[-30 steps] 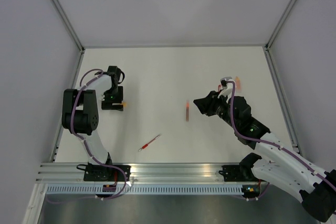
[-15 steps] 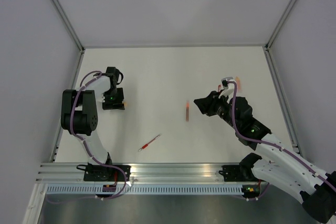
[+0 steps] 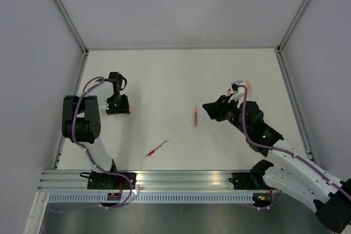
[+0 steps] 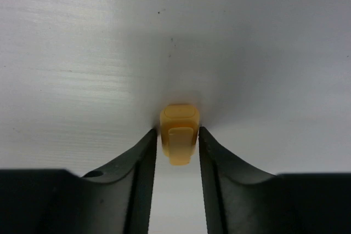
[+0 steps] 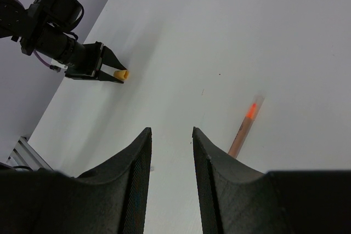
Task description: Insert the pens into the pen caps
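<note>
Left gripper [image 4: 177,131] narrower round cap [image 4: 178,118] near edge [image 3: 81,75]

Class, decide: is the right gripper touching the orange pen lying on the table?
Apart. The top external view shows a strip of bare table between the right gripper and the orange pen.

The left arm [image 3: 94,147] and right arm [image 3: 292,160] have white links and bulky black joints, with purple cable [image 3: 88,88] looping loosely along each. A small green light [image 3: 264,133] glows on both. The left hand [image 3: 126,108] and right hand [image 3: 204,107] are black, their fingers [image 5: 136,182] straight and tapering.
</note>
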Available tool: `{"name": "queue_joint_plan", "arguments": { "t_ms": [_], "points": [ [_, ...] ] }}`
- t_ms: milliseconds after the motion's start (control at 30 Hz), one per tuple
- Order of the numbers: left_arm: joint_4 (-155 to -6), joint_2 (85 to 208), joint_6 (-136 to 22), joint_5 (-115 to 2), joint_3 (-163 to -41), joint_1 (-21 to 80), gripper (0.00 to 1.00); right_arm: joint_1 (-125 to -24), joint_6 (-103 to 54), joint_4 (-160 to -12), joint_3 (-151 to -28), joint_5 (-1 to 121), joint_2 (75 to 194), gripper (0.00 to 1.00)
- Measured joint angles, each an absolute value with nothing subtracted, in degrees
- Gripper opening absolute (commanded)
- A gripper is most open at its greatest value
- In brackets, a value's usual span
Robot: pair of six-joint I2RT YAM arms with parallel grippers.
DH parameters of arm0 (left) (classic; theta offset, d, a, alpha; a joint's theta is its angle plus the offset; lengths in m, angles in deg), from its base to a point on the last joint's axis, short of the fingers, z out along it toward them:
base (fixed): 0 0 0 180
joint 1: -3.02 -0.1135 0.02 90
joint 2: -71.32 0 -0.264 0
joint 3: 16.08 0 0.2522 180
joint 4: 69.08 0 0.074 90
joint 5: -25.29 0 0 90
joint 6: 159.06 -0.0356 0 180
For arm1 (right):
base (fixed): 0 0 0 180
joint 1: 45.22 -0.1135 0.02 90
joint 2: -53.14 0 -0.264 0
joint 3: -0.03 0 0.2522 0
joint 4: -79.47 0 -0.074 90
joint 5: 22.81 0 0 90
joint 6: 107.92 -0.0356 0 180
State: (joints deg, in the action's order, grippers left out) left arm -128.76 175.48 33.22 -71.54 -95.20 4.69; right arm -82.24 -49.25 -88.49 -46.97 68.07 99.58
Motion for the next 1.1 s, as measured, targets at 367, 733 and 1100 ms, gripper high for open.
{"name": "queue_joint_plan", "arguments": {
  "t_ms": [367,733,1100],
  "points": [
    [-122.64,175.18,28.35,-67.65,-94.11,3.45,0.02,-82.26,-49.31,-88.6,-46.84,68.09,99.99,0.42],
    [-119.29,167.24,13.88,-63.67,-90.24,3.91,0.02,-82.3,-49.33,-88.42,-46.86,71.68,103.38,0.45],
    [-104.17,144.1,-3.94,-60.08,-78.13,22.37,0.02,-70.21,-44.26,-74.56,-67.8,88.55,125.54,0.67]
  ]
}}
